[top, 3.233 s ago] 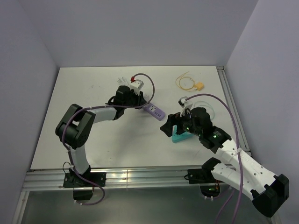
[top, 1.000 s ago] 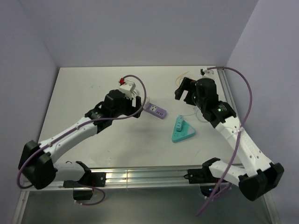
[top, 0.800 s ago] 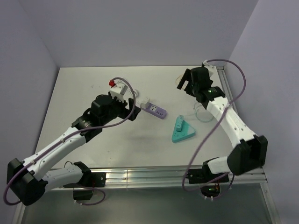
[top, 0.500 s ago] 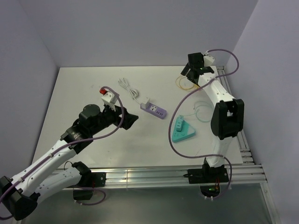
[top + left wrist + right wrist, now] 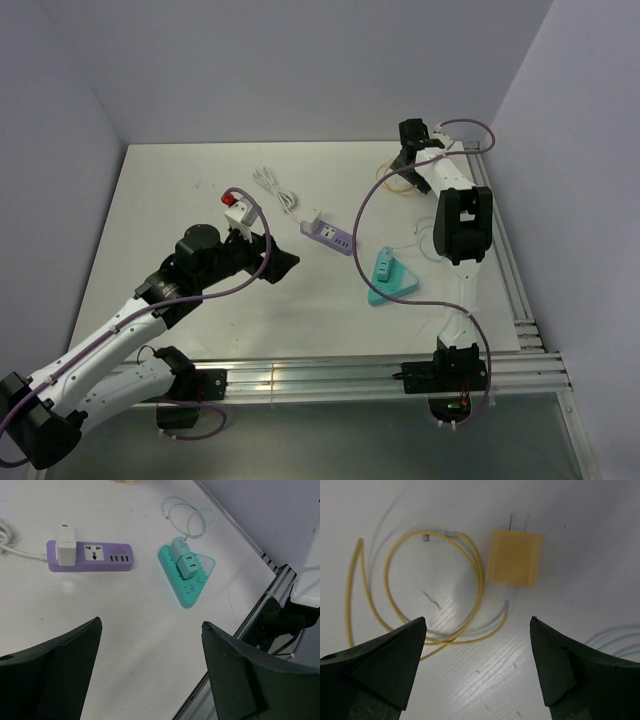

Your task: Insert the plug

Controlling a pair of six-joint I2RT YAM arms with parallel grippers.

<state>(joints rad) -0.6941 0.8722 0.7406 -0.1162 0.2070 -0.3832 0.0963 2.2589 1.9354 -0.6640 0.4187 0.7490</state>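
Since my right gripper (image 5: 477,630) hangs wide open and empty over the plug (image 5: 514,557), I should centre on its body, descend, and close across the sides, leaving the prongs (image 5: 519,521) free. Plug: tan-yellow, blocky, flat at the table's (image 5: 180,200) far right, with its thin yellow cable (image 5: 481,580) looped beside it. My left gripper (image 5: 150,630) is open wide and empty.

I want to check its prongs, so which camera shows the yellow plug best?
Right wrist: the plug lies flat between the open fingers, both prongs clear. From the top, only its cable shows beside the right arm; the left wrist view shows no plug.
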